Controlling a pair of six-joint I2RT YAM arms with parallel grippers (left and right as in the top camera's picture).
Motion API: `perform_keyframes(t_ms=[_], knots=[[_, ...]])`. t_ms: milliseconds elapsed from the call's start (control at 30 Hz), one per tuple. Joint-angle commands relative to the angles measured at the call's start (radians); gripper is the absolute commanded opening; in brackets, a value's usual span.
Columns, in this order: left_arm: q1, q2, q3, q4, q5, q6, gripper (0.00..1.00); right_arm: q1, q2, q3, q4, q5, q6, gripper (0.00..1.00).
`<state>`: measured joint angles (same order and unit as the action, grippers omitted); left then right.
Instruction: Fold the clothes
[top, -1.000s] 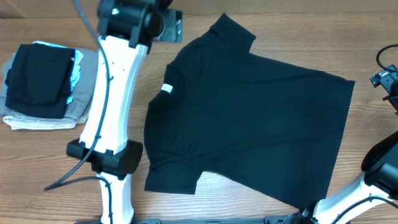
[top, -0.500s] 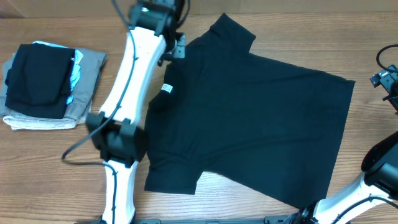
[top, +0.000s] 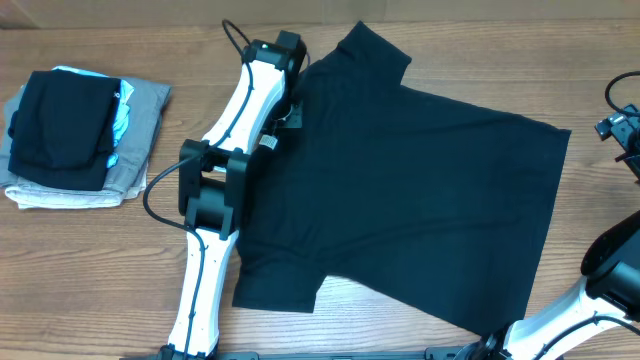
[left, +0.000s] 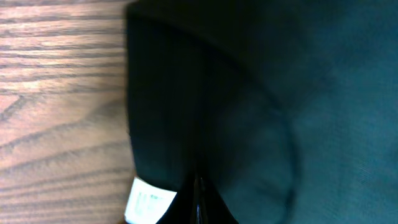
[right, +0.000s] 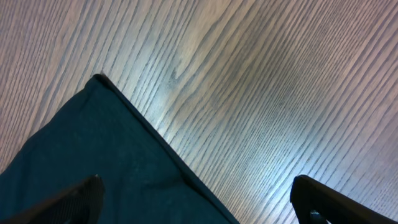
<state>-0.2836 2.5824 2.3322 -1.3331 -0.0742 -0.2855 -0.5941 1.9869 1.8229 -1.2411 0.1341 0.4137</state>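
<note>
A black T-shirt (top: 420, 190) lies spread flat on the wooden table, with its collar toward the top left and a white tag (top: 268, 143) at the collar edge. My left gripper (top: 292, 112) is down on the collar area. In the left wrist view its fingertips (left: 199, 186) are pressed together, shut on a crease of the T-shirt (left: 323, 93) beside the tag (left: 148, 200). My right gripper (right: 199, 208) stands wide open above a corner of the shirt (right: 93, 162), with nothing between its fingers.
A stack of folded clothes (top: 70, 130), black on grey, sits at the table's left edge. The right arm (top: 610, 265) stands at the far right edge. Bare wood (top: 90, 270) surrounds the shirt.
My left arm swung from the table's top left down onto the shirt's collar, and its gripper closed there. The right arm and the shirt's outline have not moved.
</note>
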Motion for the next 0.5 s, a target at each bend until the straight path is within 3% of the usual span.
perform_keyframes(t_ms=[0,167,300,467], knots=[[0.042,0.043,0.001,0.004,-0.018,0.008,0.04,-0.003,-0.011,0.022,0.005,-0.001,-0.003,1.0],[0.106,0.074,-0.003,0.011,-0.02,0.009,0.04,-0.003,-0.011,0.022,0.005,0.0,-0.003,1.0],[0.136,0.07,0.01,0.05,0.053,0.076,0.04,-0.003,-0.011,0.022,0.005,0.0,-0.003,1.0],[0.139,0.06,0.141,0.034,0.127,0.106,0.08,-0.003,-0.011,0.022,0.005,-0.001,-0.003,1.0]])
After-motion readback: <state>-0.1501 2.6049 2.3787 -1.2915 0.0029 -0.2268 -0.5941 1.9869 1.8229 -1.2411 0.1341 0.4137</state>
